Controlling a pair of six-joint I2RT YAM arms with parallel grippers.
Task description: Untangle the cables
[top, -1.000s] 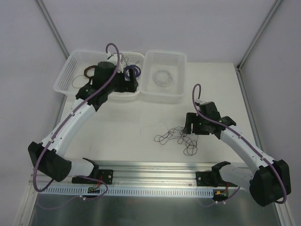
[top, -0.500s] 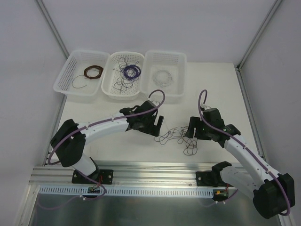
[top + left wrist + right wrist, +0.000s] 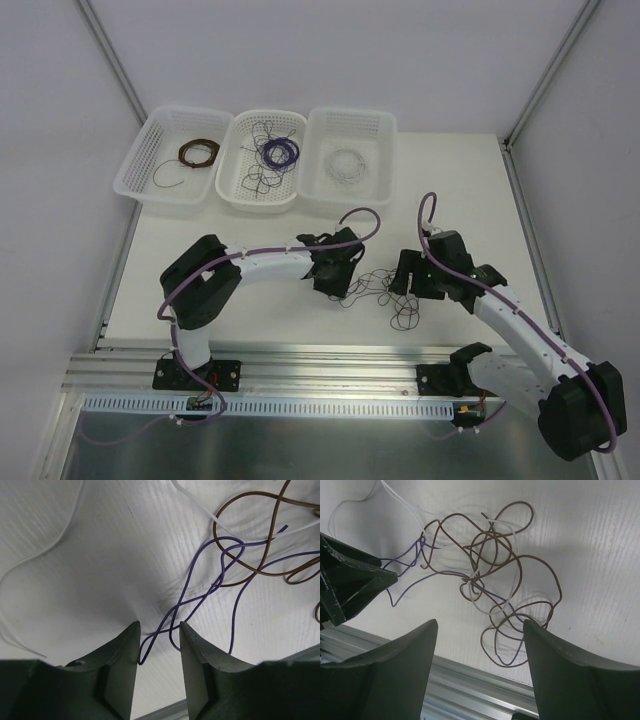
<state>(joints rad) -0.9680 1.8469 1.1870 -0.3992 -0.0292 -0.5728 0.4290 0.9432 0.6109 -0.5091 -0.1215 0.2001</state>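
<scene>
The cables lie as a loose tangle of purple, brown and pale strands on the white table between my two grippers. My left gripper is down at the tangle's left end. In the left wrist view a purple loop lies between its fingers, with the left gripper narrowed but still showing a gap. The loop touches the left finger. Over the tangle's right side my right gripper hangs wide open. The right wrist view shows the cables ahead of the right gripper, nothing between its fingers.
Three white baskets stand along the back: the left one with a brown coil, the middle one with a purple coil and loose wire, the right one with a pale coil. A metal rail runs along the near edge.
My left arm swung from the baskets down to the tangle's left end, and its jaws narrowed around a purple loop. The right gripper shifted slightly towards the tangle.
</scene>
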